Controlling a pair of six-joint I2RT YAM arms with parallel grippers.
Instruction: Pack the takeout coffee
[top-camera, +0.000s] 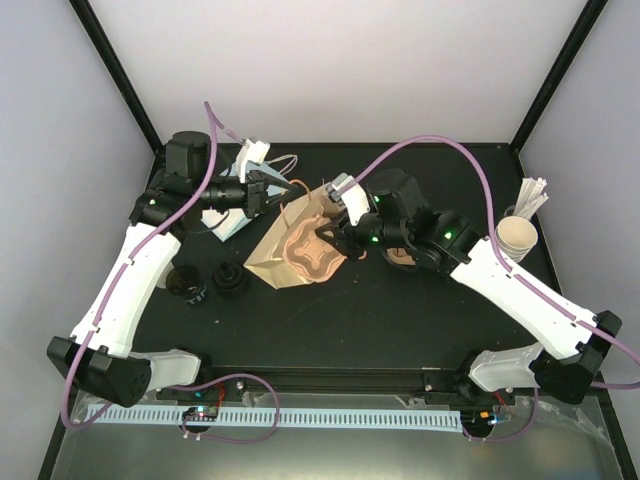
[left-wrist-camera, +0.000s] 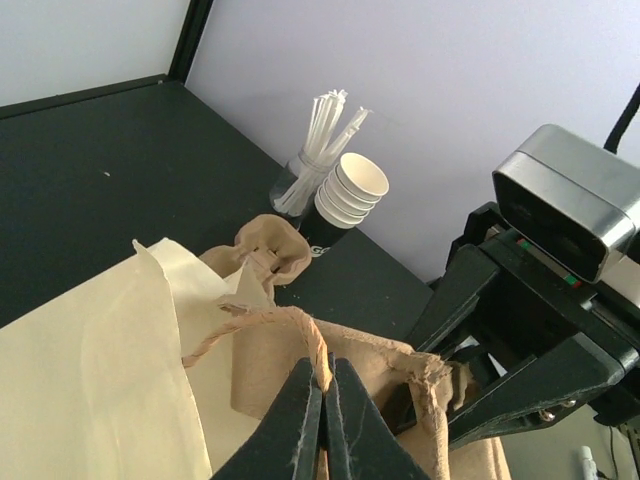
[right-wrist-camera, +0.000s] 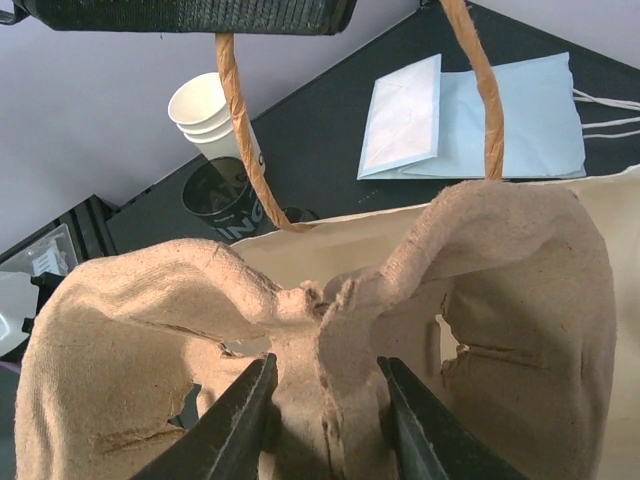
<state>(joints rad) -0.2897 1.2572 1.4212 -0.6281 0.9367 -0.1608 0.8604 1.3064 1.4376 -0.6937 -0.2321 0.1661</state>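
The single takeout coffee cup shows clearly in the right wrist view. A brown paper bag (top-camera: 268, 255) lies open mid-table. My left gripper (top-camera: 278, 190) is shut on the bag's twisted paper handle (left-wrist-camera: 290, 322) and holds the mouth up; it also shows in the left wrist view (left-wrist-camera: 325, 385). My right gripper (top-camera: 335, 238) is closed on the centre post of a brown pulp carrier (top-camera: 312, 255) at the bag's mouth. In the right wrist view the carrier (right-wrist-camera: 140, 300) fills the frame, the fingers (right-wrist-camera: 240, 420) press its post, and the bag's pale inside (right-wrist-camera: 350, 225) is behind it.
A second pulp carrier (top-camera: 402, 258) lies under the right arm. The nested cup stack (top-camera: 517, 237) with white sticks (top-camera: 530, 195) stands at the right edge. A pale blue bag (top-camera: 235, 205) lies back left. Black lids (top-camera: 230, 278) and a black cup (top-camera: 186, 285) sit front left.
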